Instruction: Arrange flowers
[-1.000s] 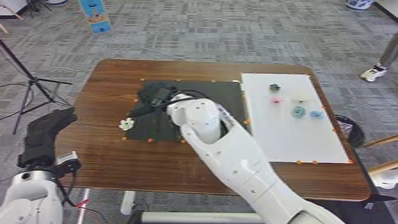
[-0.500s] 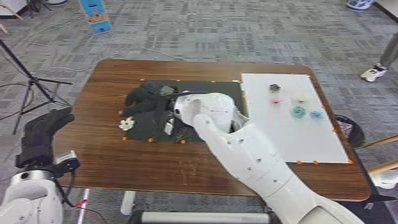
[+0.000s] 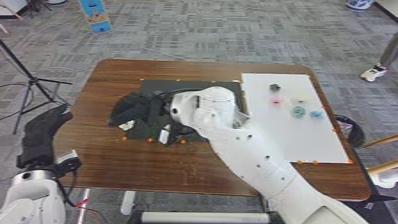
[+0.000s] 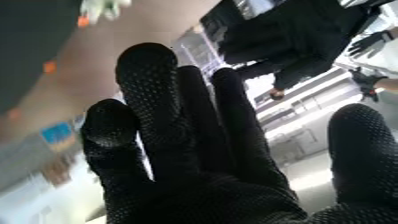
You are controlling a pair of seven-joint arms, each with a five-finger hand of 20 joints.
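In the head view my right hand is over the left part of the black mat, open, just above and partly over the white flower at the mat's left edge. The right wrist view has my right hand with fingers extended and nothing held, and the white flower beyond the fingertips. My left hand stays open beside the table's left edge. On the white board lie a dark green flower, a pink one, a pale yellow one, a teal one and a blue one.
The black mat lies left of the white board on the brown table. Small orange markers line both. My right arm crosses the front of the table. A tripod stands on the floor at the left.
My right hand has moved left and toward the table's front, from the upper part of the black mat to beside the white flower. The left hand and the flowers have stayed in place.
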